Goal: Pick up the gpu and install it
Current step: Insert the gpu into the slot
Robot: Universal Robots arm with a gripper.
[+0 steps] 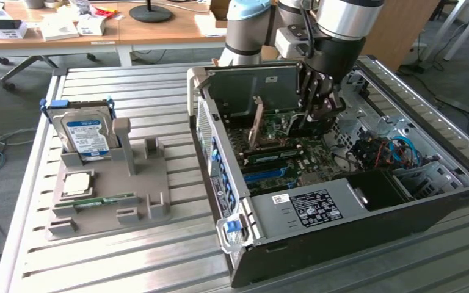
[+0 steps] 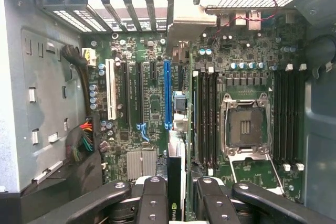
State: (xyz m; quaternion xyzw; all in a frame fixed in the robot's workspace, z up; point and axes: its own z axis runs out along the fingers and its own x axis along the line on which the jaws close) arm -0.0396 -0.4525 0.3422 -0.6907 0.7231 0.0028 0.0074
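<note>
The hand [image 1: 320, 113] reaches down into the open computer case [image 1: 397, 201] on the table [image 1: 137, 256]. It is partly closed, fingers [image 2: 152, 192] clamped on the gpu [image 2: 175, 203], which stands edge-on between them above the motherboard [image 2: 152, 103], close to the long blue slot [image 2: 167, 93].

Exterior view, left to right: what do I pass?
Silver hard drive with blue label → perforated metal end wall of the open black computer case → black gripper clamping the thin dark gpu card → bundle of blue cables.
</note>
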